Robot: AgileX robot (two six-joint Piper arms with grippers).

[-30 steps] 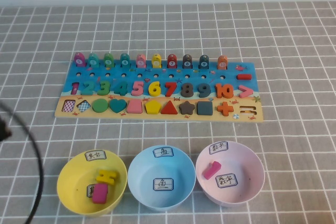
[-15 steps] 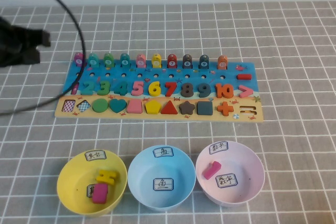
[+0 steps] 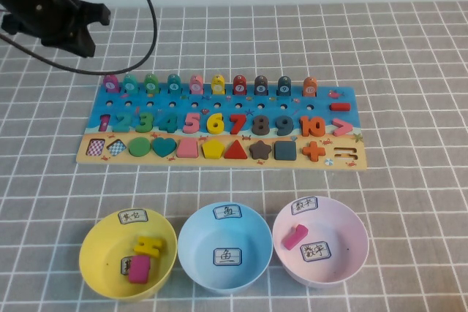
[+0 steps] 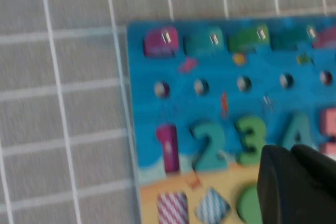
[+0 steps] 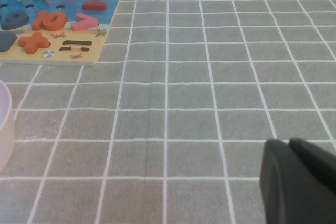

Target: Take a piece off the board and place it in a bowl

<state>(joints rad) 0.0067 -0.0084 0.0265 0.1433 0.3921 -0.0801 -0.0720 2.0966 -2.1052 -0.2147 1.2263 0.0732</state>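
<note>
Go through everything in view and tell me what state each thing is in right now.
Left gripper: shut, empty, above the board's far-left corner.
Right gripper: over bare cloth, right of the board.
Magenta fish marked 1: upright on its peg.
Board: flat, all ten fish in place.
Light blue bowl: empty.
Yellow bowl: holds pieces.
Pink bowl: holds one magenta piece.

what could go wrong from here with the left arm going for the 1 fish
1. The left gripper hovers beyond the board's far left corner with fingers shut; unless they open first, they could knock the magenta fish marked 1 rather than grasp it.
2. The teal fish stands right beside it, so it could get bumped or grabbed too.
3. Its cable loops nearby and might snag. The right gripper is parked over bare cloth.
</note>
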